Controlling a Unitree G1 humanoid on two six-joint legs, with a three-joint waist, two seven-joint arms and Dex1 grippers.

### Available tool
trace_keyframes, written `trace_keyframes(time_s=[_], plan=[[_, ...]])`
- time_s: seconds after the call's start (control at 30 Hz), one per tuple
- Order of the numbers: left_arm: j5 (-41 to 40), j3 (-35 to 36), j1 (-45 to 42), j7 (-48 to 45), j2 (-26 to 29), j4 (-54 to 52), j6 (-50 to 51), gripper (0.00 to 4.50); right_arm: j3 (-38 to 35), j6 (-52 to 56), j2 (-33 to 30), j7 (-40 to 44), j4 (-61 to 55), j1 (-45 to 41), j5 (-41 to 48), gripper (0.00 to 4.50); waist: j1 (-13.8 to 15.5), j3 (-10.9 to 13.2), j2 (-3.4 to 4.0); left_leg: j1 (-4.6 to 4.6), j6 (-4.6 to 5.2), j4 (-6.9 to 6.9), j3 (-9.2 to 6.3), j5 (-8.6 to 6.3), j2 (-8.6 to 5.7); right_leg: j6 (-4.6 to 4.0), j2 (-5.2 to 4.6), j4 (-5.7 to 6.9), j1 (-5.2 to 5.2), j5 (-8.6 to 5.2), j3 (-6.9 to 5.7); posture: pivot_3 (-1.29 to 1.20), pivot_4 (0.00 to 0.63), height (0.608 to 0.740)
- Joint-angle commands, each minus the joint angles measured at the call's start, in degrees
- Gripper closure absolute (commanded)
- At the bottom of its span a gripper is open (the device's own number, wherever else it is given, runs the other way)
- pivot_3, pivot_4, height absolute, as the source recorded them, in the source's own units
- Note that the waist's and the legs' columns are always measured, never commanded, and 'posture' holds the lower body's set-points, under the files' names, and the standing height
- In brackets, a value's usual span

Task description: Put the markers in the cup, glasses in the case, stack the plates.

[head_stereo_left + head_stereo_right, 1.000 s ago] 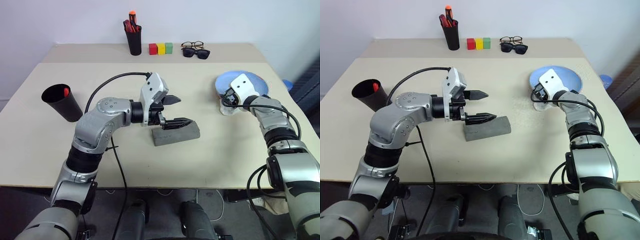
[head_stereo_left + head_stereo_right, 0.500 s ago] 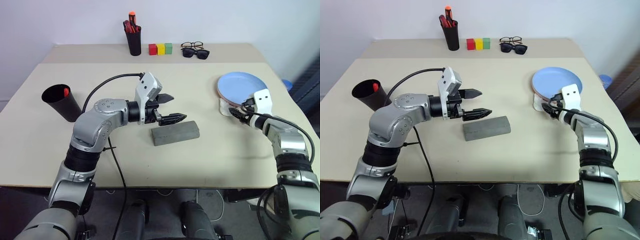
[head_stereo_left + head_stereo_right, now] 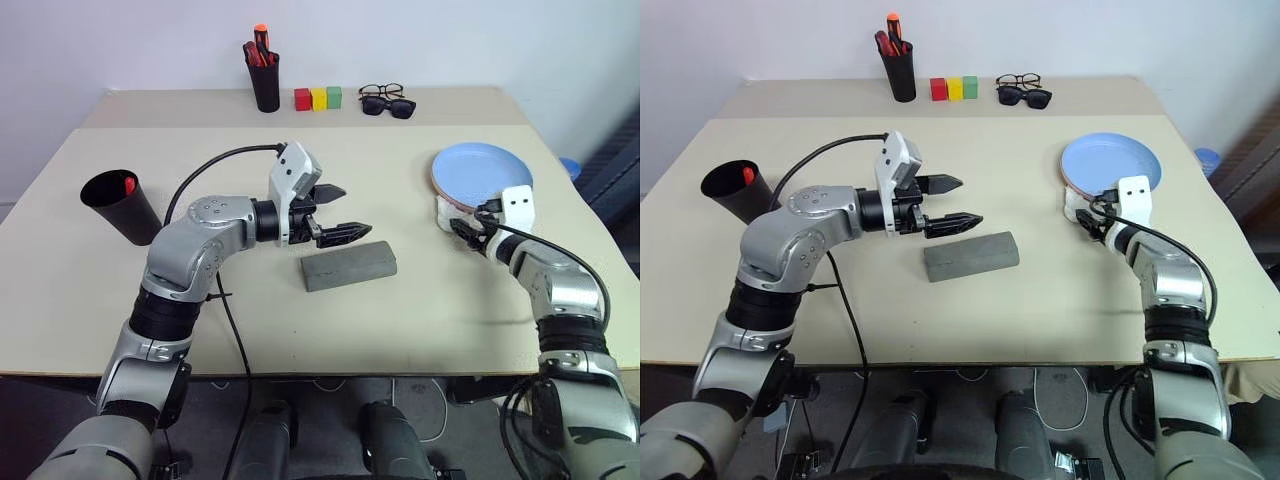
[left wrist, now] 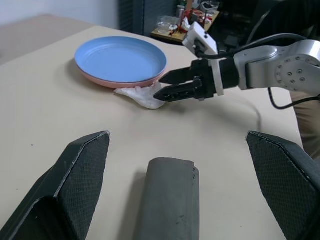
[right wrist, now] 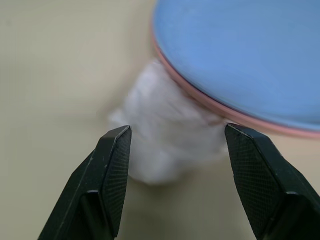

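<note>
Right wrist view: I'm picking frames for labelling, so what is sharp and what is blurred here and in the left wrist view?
Right wrist view: the fingers are crisp, the white wad and blue plate soft. Left wrist view: the plates and right gripper sharp, the grey case slightly soft.

- Both head views look down and forward over the bench [image 3: 420,300], sharing everything.
- Left wrist view faces the blue plate [image 4: 121,59] across the bench.
- Right wrist view sits close against that plate's rim.
</note>
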Motion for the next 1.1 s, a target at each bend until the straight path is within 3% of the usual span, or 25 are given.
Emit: trace_keyframes(time_s=[0.03,0.1,0.17,0.23,0.33,0.57,0.73,0.83,0.93,1.1], plan=[[-0.9,1.6,-0.8,1.0,0.8,-3.4,0.4,0.0,-0.1,-1.1,0.3,0.3,2.2,-2.2,0.3,1.53,0.1,0.0,0.0,0.0,0.0,0.0,0.0,0.0,0.0,0.0,0.0,-0.01,0.0,0.0,0.0,0.0,0.15,0.739],[-1.2,1.8,-0.4,1.5,1.1,-4.0,0.7,0.0,0.5,-1.2,0.4,0.5,3.9,-2.6,0.0,1.53,0.2,0.0,0.0,-0.03,0.0,0.0,-0.01,0.0,-0.01,0.0,0.0,-0.03,0.0,0.0,0.0,0.0,0.15,0.739],[-1.4,1.9,-0.2,1.9,1.3,-4.4,1.0,0.0,0.8,-1.4,0.3,0.9,5.1,-2.7,-0.1,2.07,0.1,0.0,0.0,-0.02,0.0,0.0,0.0,0.0,-0.01,0.0,0.0,-0.03,0.0,0.0,0.0,0.0,0.15,0.739],[-1.6,2.0,-0.1,2.2,1.4,-4.7,1.3,0.0,1.1,-1.5,0.3,1.1,5.5,-2.6,-0.3,2.84,0.1,0.0,0.0,-0.02,0.0,0.0,-0.01,0.0,-0.01,0.0,0.0,-0.02,0.0,0.0,0.0,0.0,0.15,0.739],[-1.8,2.1,0.1,2.7,1.4,-4.9,1.5,0.0,1.4,-2.0,0.3,1.1,5.8,-2.1,-0.6,4.41,0.0,0.0,0.0,0.0,0.0,0.0,-0.01,0.0,-0.01,0.0,0.0,-0.01,0.0,0.0,0.0,0.0,0.15,0.739],[-2.0,1.8,-0.3,3.2,1.2,-4.1,0.9,0.0,0.5,-0.6,0.4,2.8,-1.2,0.2,2.1,4.46,0.1,0.0,-0.01,0.0,0.0,0.0,-0.01,0.0,0.0,0.0,0.0,-0.01,0.01,0.0,0.0,0.0,0.15,0.739],[-2.1,1.6,-0.6,2.9,0.9,-3.3,0.3,0.0,0.5,2.7,0.3,12.8,-17.2,5.1,10.5,4.46,0.1,0.0,0.01,-0.02,0.0,-0.02,-0.02,0.0,-0.01,0.01,0.0,-0.02,-0.01,-0.01,0.0,0.0,0.15,0.739],[-2.0,1.3,-1.0,2.8,0.4,-2.6,-0.2,0.0,0.1,1.7,0.2,14.0,-20.6,4.6,12.1,4.46,-0.1,0.0,0.01,-0.01,0.0,0.0,-0.01,0.0,0.0,0.02,0.0,0.0,-0.01,0.0,0.0,0.0,0.15,0.739],[-1.8,1.2,-1.2,3.0,-0.1,-2.1,-0.6,0.0,-1.3,-7.0,0.5,8.6,-11.7,-1.7,8.0,4.46,0.0,0.0,0.01,0.0,0.0,0.02,-0.01,0.0,0.0,0.02,0.0,0.0,-0.01,0.0,-0.01,0.0,0.15,0.739],[-1.4,1.7,-0.9,4.0,-0.6,-2.3,-1.3,0.0,-0.1,-25.2,-2.0,0.3,13.0,-13.9,-0.8,4.46,0.2,0.0,-0.01,-0.01,-0.02,-0.04,0.0,0.01,0.0,-0.02,0.0,-0.06,-0.02,0.0,-0.01,0.0,0.15,0.739]])
